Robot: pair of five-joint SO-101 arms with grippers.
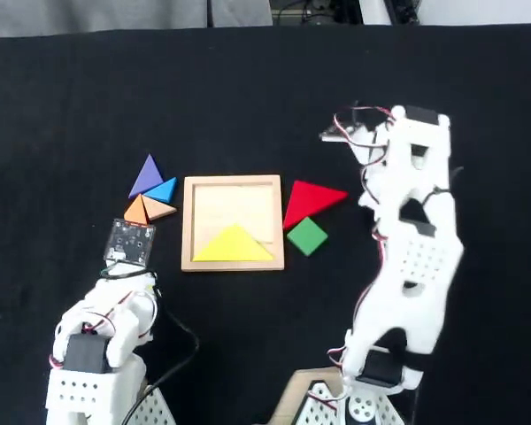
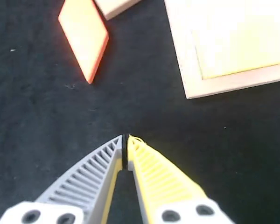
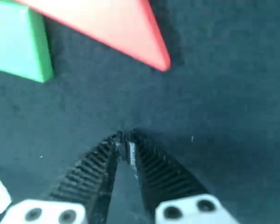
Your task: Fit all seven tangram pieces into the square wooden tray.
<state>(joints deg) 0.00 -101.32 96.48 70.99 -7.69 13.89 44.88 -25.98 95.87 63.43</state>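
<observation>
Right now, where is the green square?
In the high view, the green square lies on the black table just right of the wooden tray, with the red triangle close beside it on the far side.

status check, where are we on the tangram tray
Left gripper shut, empty; right gripper shut, empty. Yellow triangle in tray; red triangle, green square right of it, four-piece cluster left. Nothing in the way.
</observation>
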